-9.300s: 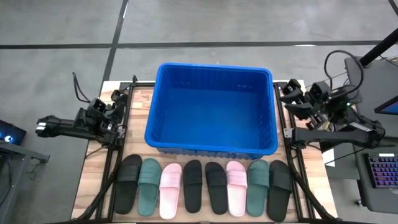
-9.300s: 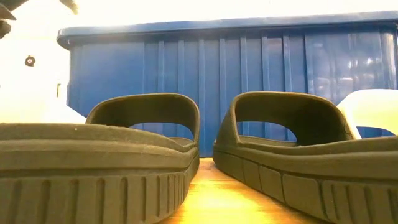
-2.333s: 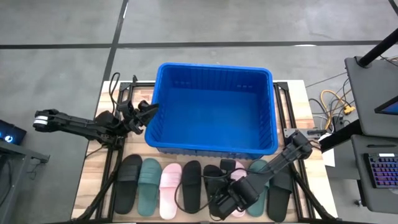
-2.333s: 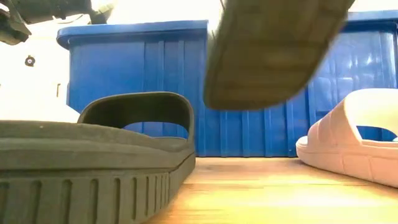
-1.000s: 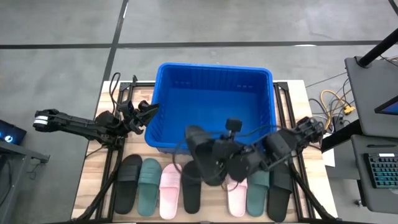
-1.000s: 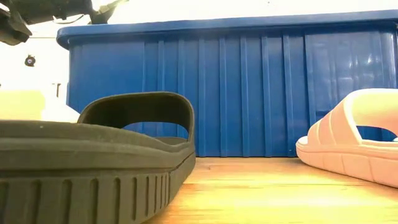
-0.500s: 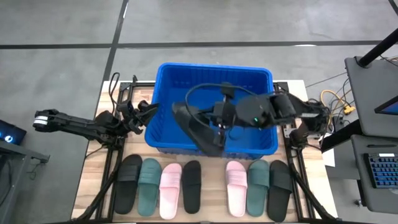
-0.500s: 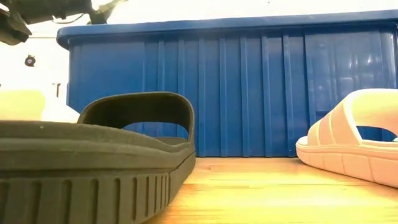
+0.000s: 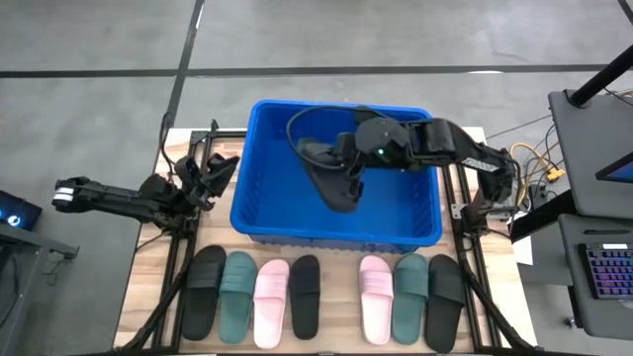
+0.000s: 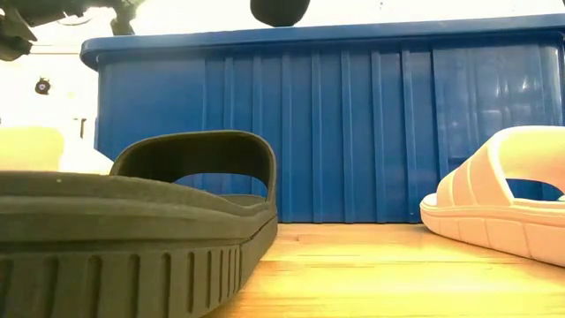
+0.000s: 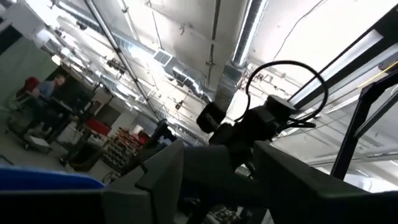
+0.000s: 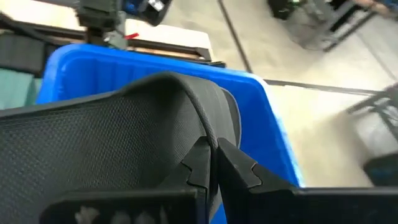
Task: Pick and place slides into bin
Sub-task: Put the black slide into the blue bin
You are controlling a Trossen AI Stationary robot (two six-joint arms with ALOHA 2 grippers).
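From above, the right gripper (image 9: 341,163) reaches over the middle of the blue bin (image 9: 259,213), its fingers pinched tight on a black slide (image 9: 331,178) that hangs above the bin's floor. The right wrist view shows what the overhead one cannot: the two fingertips (image 12: 231,163) meet on the slide's strap (image 12: 205,109), with the bin's rim (image 12: 273,118) behind it.

The left gripper (image 9: 220,170) sits at the centre left of the high view, just outside the bin's left wall, fingers spread and holding nothing. Its wrist camera looks up at the ceiling and the other arm.

Seven slides (image 9: 307,297) lie in a row along the bottom of the high view, with a gap in the middle. The low view shows a black one (image 10: 132,230) at lower left, a pink one (image 10: 499,212) at right, the bin's ribbed wall (image 10: 353,132), and a dark shape at the top edge that cannot be identified there.
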